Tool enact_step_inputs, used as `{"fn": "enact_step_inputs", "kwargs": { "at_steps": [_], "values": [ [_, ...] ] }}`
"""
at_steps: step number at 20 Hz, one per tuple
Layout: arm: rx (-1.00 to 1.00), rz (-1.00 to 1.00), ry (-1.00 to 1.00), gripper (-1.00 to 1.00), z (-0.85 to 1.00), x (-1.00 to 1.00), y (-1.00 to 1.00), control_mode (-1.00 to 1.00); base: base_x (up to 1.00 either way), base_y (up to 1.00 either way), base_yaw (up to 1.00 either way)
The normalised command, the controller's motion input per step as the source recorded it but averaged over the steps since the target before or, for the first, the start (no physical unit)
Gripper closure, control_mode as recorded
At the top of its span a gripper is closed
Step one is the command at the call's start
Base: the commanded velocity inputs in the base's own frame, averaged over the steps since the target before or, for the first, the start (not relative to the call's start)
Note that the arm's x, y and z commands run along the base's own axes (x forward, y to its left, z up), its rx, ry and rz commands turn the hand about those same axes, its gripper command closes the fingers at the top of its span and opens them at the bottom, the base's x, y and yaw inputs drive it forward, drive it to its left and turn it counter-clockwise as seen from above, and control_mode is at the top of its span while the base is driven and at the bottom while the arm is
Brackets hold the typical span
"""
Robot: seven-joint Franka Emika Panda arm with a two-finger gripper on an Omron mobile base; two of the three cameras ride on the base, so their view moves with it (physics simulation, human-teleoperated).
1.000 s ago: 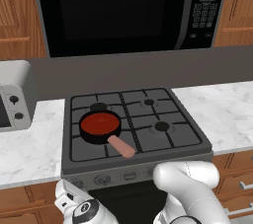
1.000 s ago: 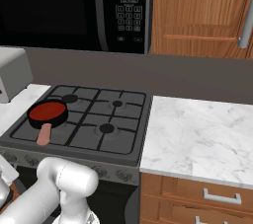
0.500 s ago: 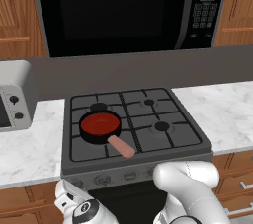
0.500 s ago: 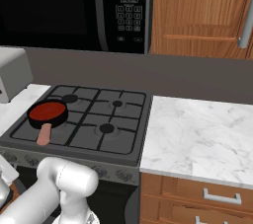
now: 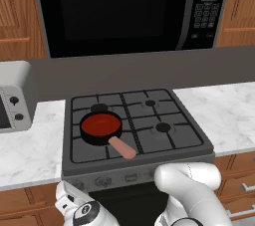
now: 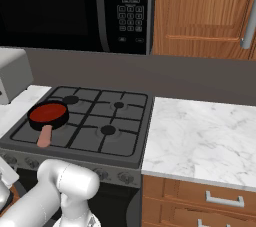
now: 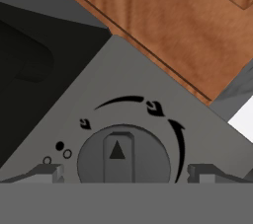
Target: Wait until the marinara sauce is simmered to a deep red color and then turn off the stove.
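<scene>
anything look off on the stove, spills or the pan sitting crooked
Nothing stands out. The small black pan sits level on the front left burner of the stove, with the marinara sauce a flat red disc inside its rim and no spill on the grates. The open gripper faces a front knob.

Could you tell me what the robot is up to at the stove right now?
A small pan of red sauce sits on the front left burner of the stove. The robot's arm reaches down to the stove's front panel, where its open gripper is lined up on a round grey knob, one finger on each side, not gripping it.
</scene>
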Motion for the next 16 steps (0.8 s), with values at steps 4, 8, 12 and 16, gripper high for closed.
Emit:
{"fn": "enact_step_inputs", "kwargs": {
  "at_steps": [4, 8, 12, 16],
  "values": [
    [0.00, 0.00, 0.00, -1.00, 0.00, 0.00, 0.00, -1.00, 0.00, 0.00, 0.00],
    [0.00, 0.00, 0.00, -1.00, 0.00, 0.00, 0.00, -1.00, 0.00, 0.00, 0.00],
    [0.00, 0.00, 0.00, -1.00, 0.00, 0.00, 0.00, -1.00, 0.00, 0.00, 0.00],
    [0.00, 0.00, 0.00, -1.00, 0.00, 0.00, 0.00, -1.00, 0.00, 0.00, 0.00]
  ]
}}
